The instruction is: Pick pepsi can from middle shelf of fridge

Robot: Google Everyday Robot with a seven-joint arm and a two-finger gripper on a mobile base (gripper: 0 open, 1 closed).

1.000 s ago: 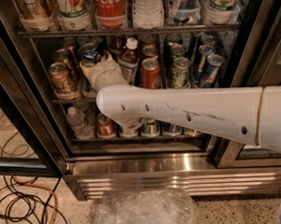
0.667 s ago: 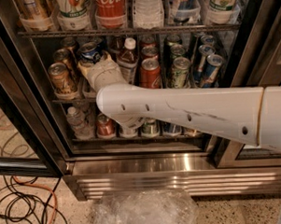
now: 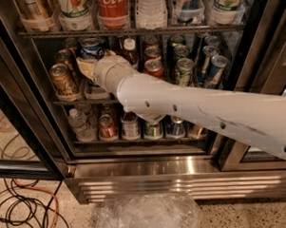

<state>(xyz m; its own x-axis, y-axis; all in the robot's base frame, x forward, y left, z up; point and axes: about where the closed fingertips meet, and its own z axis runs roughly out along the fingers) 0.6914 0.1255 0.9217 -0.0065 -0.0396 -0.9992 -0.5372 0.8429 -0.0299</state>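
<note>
Gripper (image 3: 86,66) is deep in the fridge (image 3: 150,175), over the middle shelf (image 3: 69,102); can't tell how spread or closed it is, the wrist partly hides it. Pepsi can (image 3: 90,48) is held between the gripper's fingers. Risks: the wrist could knock the white-capped bottle (image 3: 129,49) to the gripper's right or the gold can (image 3: 63,80) to its left, or the can could tip in a shallow grip. Readable: Coca-Cola script on the red bottle (image 3: 112,7) above the gripper; the Pepsi logo is unclear.
</note>
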